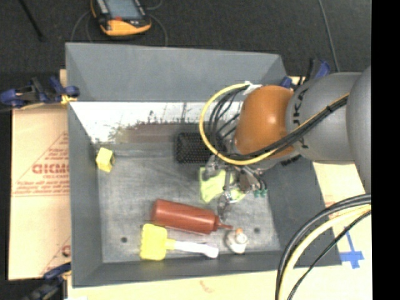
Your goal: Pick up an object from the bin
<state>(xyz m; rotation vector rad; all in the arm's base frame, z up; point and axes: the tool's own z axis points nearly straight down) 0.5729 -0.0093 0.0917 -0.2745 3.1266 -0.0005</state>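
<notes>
My gripper (226, 195) hangs low in the right half of the bin, under the arm's orange cover. A pale yellow-green soft thing (209, 184) lies right against its left side, partly hidden by it. Just below and to the left lies a red bottle (182, 216) on its side, its narrow end pointing right toward the gripper's lower tip. A black mesh block (189, 147) stands behind the gripper near the back wall.
A yellow-headed brush with a white handle (164, 243) lies along the front wall. A small round silver thing (236, 240) sits at the front right. A small yellow block (105, 160) rests by the left wall. The arm and its cables cover the bin's right side.
</notes>
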